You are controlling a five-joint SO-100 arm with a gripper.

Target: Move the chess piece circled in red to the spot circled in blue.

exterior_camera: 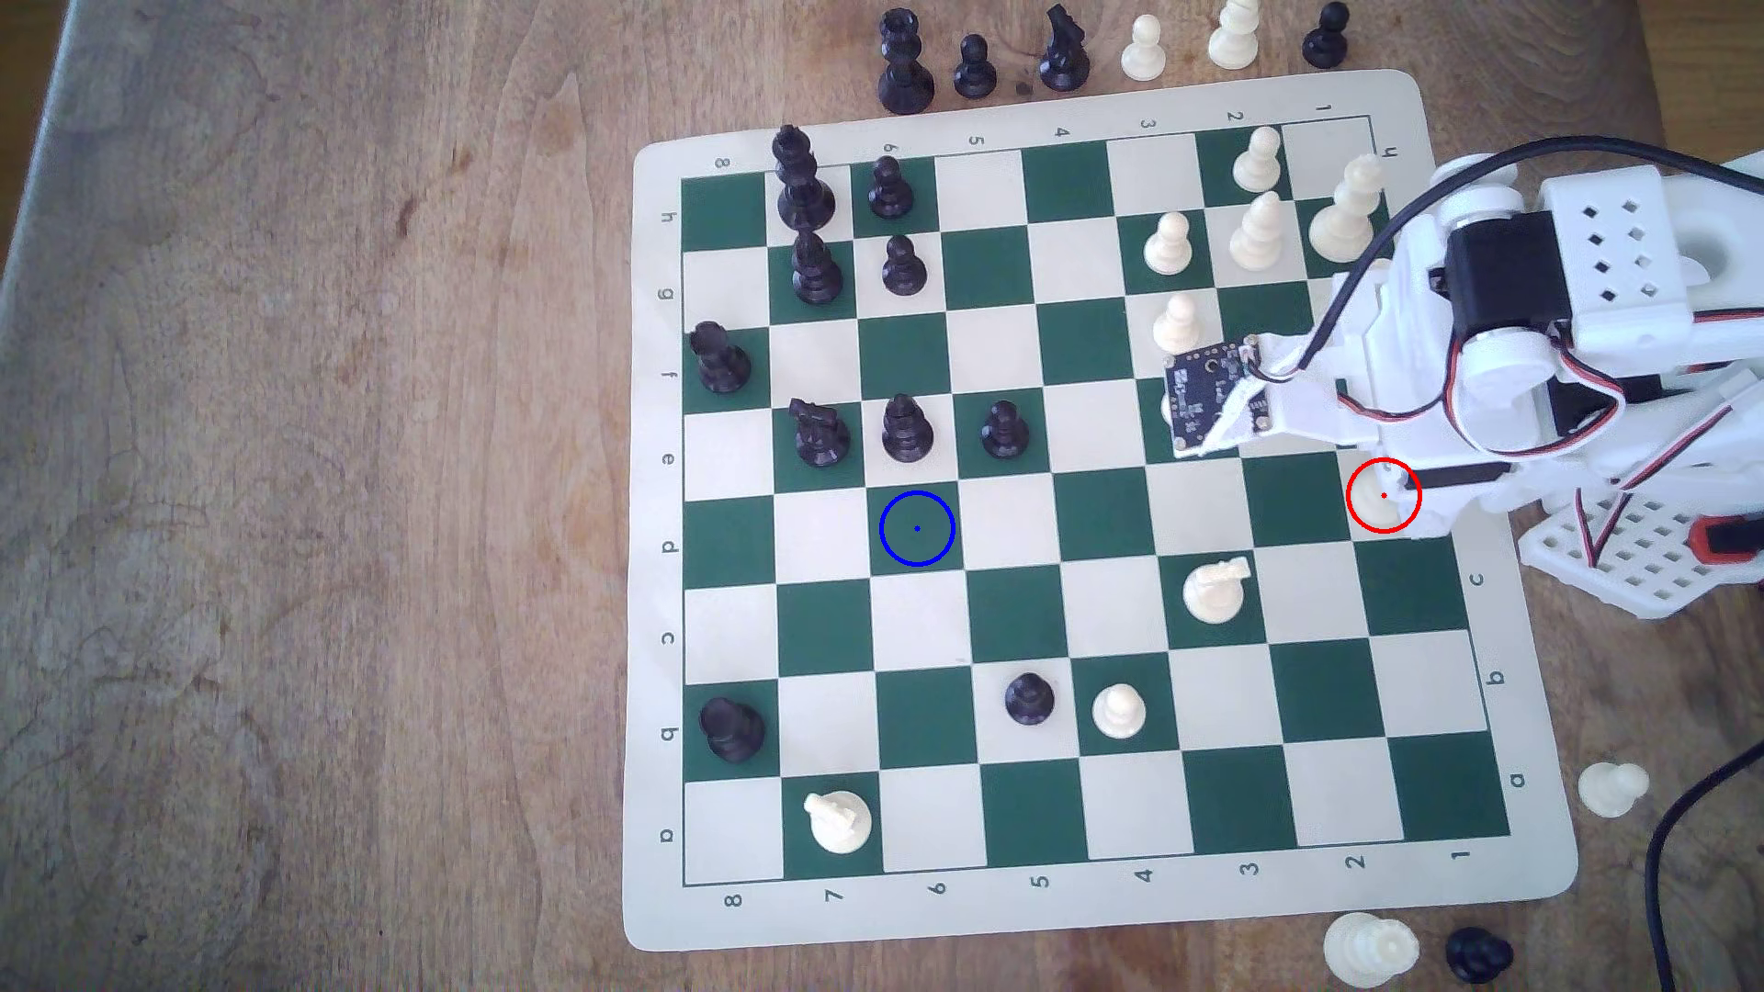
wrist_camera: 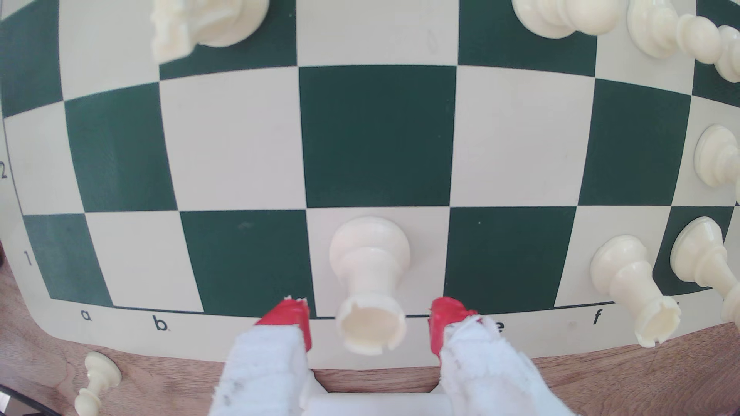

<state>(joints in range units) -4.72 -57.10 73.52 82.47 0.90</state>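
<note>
rook (wrist_camera: 370, 280): showing cream-white
board (exterior_camera: 1079, 610): showing green and cream checks
fingertips (wrist_camera: 290, 316): showing red

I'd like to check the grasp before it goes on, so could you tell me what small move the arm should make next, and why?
Probably close the gripper. In the wrist view its red-tipped fingers stand apart on either side of the white rook, a gap showing on each side. The rook stands upright on its cream square, so closing should grip it for lifting.
</note>
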